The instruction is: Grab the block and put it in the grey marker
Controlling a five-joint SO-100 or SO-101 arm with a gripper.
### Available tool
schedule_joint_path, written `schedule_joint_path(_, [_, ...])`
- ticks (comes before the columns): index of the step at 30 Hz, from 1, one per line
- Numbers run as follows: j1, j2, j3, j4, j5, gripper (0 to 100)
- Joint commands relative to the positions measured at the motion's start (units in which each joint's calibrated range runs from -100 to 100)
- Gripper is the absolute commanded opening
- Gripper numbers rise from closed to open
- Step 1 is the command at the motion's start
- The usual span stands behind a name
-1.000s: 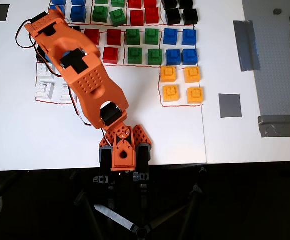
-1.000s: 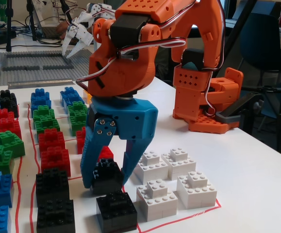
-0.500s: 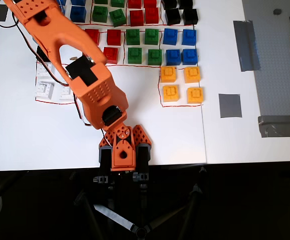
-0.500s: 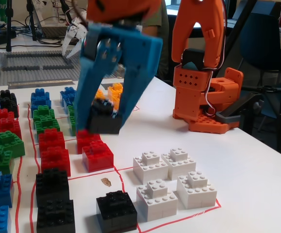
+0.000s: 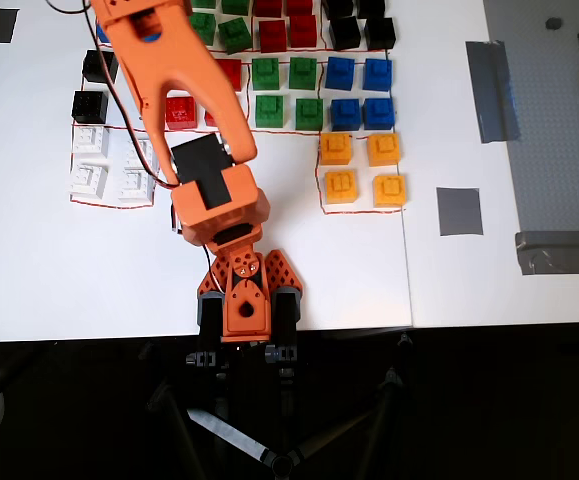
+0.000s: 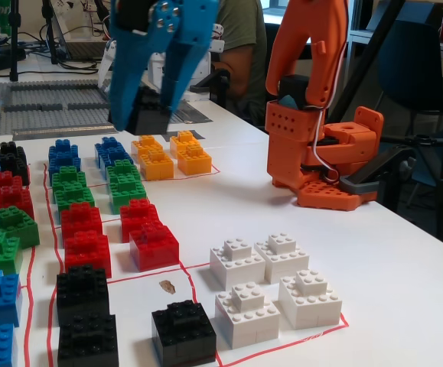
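In the fixed view my blue gripper [image 6: 143,122] hangs in the air above the rows of bricks, shut on the black block [image 6: 152,115]. It is over the red bricks, well above the table. In the overhead view the orange arm [image 5: 184,90] covers the gripper and the block. The grey marker [image 5: 459,210] is a small flat grey square on the table, to the right of the yellow bricks; in the fixed view a grey patch [image 6: 194,115] just behind the yellow bricks looks like it.
Rows of bricks lie in red-outlined fields: black [image 6: 183,332], white [image 6: 271,287], red [image 6: 154,243], green [image 6: 125,183], blue [image 6: 112,151] and yellow [image 6: 156,160]. The arm's base [image 5: 239,300] stands at the table's front edge. Long grey tape strips [image 5: 494,90] and a grey baseplate [image 5: 559,120] lie beyond the marker.
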Motion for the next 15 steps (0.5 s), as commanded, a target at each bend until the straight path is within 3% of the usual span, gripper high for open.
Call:
schedule_joint_path(1, [9.21,-8.48,0.26,-0.42,4.64,0])
schedule_joint_path(15, [48.14,-2.69,4.62,-3.92,17.58,0])
